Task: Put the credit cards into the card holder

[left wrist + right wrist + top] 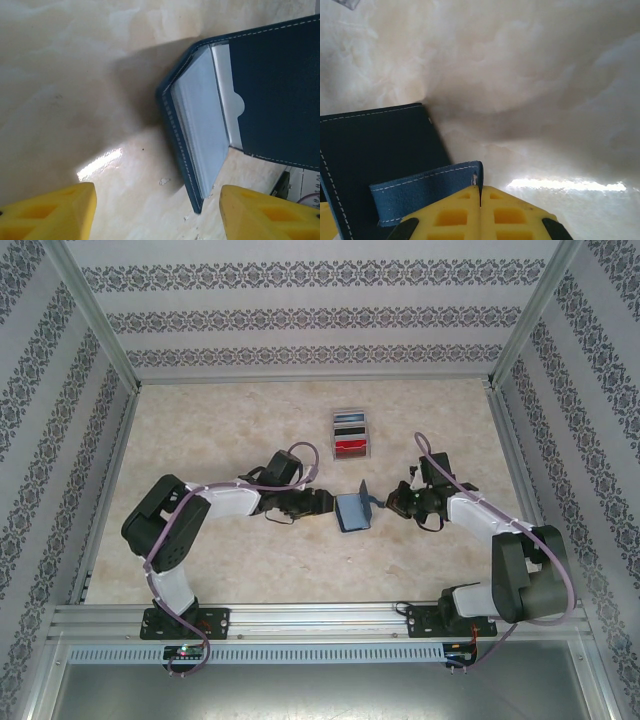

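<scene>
Navy stitched folding card holder [355, 510] propped open: right tool [480, 191] pinches its tab [427, 192] to steady it; left tool [317, 504], empty, half-spread alongside.

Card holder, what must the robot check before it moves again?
1. Holder open: ok, one flap stands up.
2. Right gripper shut on the tab: ok.
3. Left gripper has a card: not ok, its jaws are apart with no card in them.
4. Cards taken out of the rack: not ok, they sit in it.
5. Pocket free: cannot tell.
</scene>
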Controlling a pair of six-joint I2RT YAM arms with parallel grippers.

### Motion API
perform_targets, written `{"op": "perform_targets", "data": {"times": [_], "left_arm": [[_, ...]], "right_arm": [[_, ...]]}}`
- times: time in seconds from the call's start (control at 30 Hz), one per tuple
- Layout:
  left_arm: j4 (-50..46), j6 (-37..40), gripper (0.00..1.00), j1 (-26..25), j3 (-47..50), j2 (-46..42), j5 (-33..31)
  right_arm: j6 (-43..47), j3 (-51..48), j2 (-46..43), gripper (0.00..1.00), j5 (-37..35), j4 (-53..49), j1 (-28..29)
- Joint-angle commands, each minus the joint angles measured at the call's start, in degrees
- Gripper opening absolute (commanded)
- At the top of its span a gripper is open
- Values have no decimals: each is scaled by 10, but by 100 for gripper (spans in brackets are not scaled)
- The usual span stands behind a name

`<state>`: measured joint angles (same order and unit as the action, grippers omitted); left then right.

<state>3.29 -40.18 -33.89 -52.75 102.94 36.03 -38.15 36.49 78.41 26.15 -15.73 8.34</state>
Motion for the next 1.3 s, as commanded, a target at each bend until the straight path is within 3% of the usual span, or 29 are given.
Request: {"op": "perform_targets", "data": {"times": [0.0, 0.03, 0.1, 0.23, 0.3, 0.43, 0.6, 0.67, 0.87, 1.1, 1.27], "left_arm": [[30, -6, 66, -15, -12, 16, 11], [31, -5, 64, -17, -16, 21, 12], [28, 2, 50, -17, -32, 39, 28], [-6, 31, 39, -16, -68, 56, 35], [-22, 43, 15, -16, -84, 61, 33], [-43, 54, 0, -16, -102, 64, 35], [-48, 63, 0, -16, -98, 52, 29], [-56, 65, 0, -16, -99, 46, 28], [-140, 81, 0, -15, -130, 34, 1], [-146, 55, 0, -15, -135, 33, 14], [-107, 25, 0, -16, -112, 27, 21]], "right_arm": [[10, -7, 7, 0, -1, -3, -4], [13, -6, 9, 0, 2, -2, -4], [14, -4, 12, 0, 6, -2, -4], [12, -10, 8, 0, 24, 11, -4], [21, -10, 7, 0, 23, 8, -4], [25, -9, 4, 0, 18, -1, -4], [30, -2, 8, 1, -6, -20, -5], [32, -1, 7, 14, -6, -25, -5], [77, 50, -32, 29, -113, -138, -11], [96, 118, -110, 36, -147, -215, -2], [75, 137, -135, 37, -127, -202, 63]]}}
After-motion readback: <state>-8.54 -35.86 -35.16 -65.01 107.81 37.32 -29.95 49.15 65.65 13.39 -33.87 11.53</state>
